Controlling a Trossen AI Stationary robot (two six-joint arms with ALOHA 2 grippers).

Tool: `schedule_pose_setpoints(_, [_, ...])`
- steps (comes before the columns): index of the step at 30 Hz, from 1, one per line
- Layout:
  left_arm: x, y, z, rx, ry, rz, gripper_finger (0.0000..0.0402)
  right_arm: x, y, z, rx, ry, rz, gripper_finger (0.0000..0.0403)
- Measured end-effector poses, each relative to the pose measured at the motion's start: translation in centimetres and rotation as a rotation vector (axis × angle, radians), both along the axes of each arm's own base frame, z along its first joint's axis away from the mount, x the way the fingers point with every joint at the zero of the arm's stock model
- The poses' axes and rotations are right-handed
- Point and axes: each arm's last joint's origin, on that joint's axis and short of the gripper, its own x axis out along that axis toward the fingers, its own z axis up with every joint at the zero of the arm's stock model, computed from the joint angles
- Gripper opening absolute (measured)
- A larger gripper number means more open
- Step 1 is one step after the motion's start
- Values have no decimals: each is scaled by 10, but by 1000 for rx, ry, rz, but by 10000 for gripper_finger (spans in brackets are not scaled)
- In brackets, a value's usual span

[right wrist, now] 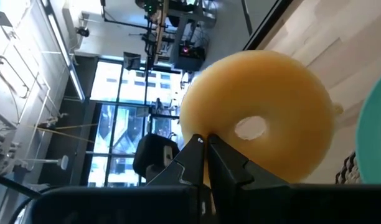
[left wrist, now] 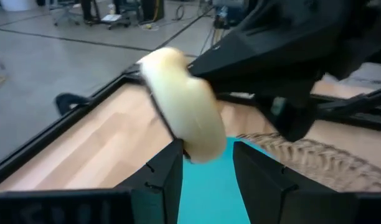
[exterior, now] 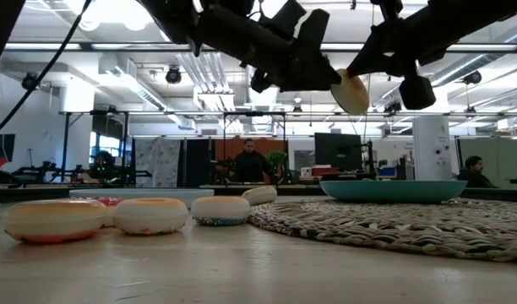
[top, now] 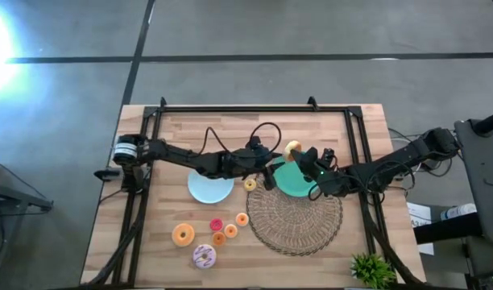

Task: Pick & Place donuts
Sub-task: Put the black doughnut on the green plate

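Observation:
A yellow ring donut [top: 293,148] hangs in the air above the far edge of the teal plate [top: 299,184], held by my right gripper [top: 305,155], which is shut on it. My left gripper [top: 271,165] is open right beside it; in the left wrist view its fingers [left wrist: 169,177] stand on either side of the donut's lower rim [left wrist: 203,149]. The other donuts lie flat on the table at the near left: a large orange one [top: 183,234], a speckled one [top: 204,256], a red one [top: 217,224] and several tiny ones [top: 230,231]. One tiny yellow donut [top: 250,184] lies between the plates. My right gripper [right wrist: 207,146] pinches the yellow donut by its rim [right wrist: 200,127] between the two fingers, coming from the table's right. The donut is lifted clear, standing on edge above the teal plate [exterior: 394,190]. My left gripper [left wrist: 206,155]: I cannot tell whether its open fingers touch the donut's lower rim.
A light-blue plate [top: 210,188] lies left of the teal one. A round woven placemat [top: 295,219] lies under the teal plate's near side. A small green plant [top: 372,269] stands at the near right corner. A black frame [top: 254,109] runs along the table's far edge.

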Motion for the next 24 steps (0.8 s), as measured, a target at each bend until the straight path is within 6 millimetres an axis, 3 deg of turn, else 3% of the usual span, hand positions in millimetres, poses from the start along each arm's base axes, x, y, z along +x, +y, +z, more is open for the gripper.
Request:
schedule_pose_setpoints(18, [-12, 9, 12, 76, 52, 155, 118, -1, 0, -2, -4, 12, 4, 9])
schedule_pose_setpoints(24, [-11, 6, 12, 88, 57, 143, 158, -2, -1, -5, -4, 18, 3, 9])
